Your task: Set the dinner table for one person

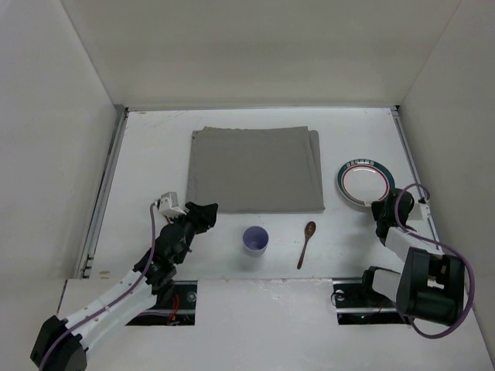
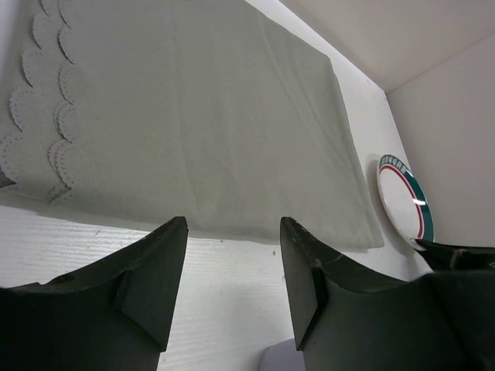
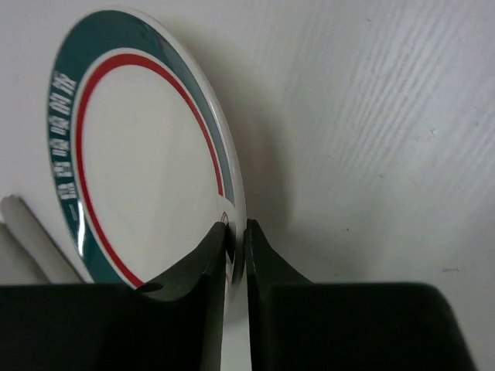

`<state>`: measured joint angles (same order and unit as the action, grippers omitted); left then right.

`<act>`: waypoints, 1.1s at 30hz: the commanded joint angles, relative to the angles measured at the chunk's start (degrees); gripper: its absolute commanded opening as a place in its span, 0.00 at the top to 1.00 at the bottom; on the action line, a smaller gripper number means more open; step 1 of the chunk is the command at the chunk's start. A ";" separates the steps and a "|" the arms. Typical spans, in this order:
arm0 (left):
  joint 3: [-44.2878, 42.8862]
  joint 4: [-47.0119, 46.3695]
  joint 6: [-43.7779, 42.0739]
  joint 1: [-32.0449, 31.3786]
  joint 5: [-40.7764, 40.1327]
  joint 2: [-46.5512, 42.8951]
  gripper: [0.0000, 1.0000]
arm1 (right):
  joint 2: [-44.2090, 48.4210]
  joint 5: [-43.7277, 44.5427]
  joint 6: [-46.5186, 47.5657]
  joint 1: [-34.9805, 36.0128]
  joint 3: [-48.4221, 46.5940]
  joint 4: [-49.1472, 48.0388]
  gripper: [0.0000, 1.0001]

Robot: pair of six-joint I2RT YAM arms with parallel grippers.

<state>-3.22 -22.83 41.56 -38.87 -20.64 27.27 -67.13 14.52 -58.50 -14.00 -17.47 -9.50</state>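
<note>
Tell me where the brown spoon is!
In the top view, the brown spoon lies on the dinner table, right of the purple cup and just below the near right corner of the grey placemat.

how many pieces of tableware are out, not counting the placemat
3. The plate sits at the right side of the table, right of the placemat; the purple cup is in front of the placemat; the brown spoon lies just right of the cup. Nothing seems hidden.

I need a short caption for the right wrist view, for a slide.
Right gripper closed on the rim of a white plate with green and red rings.
</note>
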 commanded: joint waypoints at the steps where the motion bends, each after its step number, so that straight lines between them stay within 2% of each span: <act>1: 2.34 -1.25 0.63 0.33 0.78 -0.28 0.51 | 3.13 -2.92 -0.74 -2.39 2.88 -6.05 0.89; 5: 2.35 -1.16 0.63 0.95 1.57 0.16 0.51 | 14.37 -3.62 -0.56 -2.92 4.82 -5.89 0.92; 10: 2.35 -1.25 0.71 1.13 1.39 0.59 0.51 | 29.93 -4.15 0.75 -2.48 2.28 1.66 0.92; 13: 2.61 -1.69 0.80 0.86 0.96 0.42 0.51 | 33.64 -4.42 1.90 0.93 -1.24 4.74 0.92; 16: 2.52 -1.69 0.80 1.65 1.39 1.12 0.51 | 32.60 -4.85 1.20 5.94 -4.05 4.93 0.93; 20: 2.61 -1.95 0.80 1.74 0.78 1.47 0.51 | 24.18 -3.46 -0.03 18.23 -7.83 0.20 0.93; 25: 2.78 -2.04 0.71 2.27 0.87 1.65 0.51 | 5.65 -2.57 -0.56 33.71 -15.82 -8.42 0.92; 28: 2.78 -1.96 0.80 2.88 1.57 1.91 0.51 | -6.39 -3.19 -1.53 38.90 -21.97 -12.29 0.92; 33: 2.87 -1.96 0.54 3.23 0.78 2.18 0.51 | -23.54 -5.73 -5.56 41.11 -32.17 -15.46 0.92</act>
<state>-3.22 -22.92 42.06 -36.21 -19.90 29.23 -85.95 9.87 -59.90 26.79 -43.42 -15.35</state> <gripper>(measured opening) 0.491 0.112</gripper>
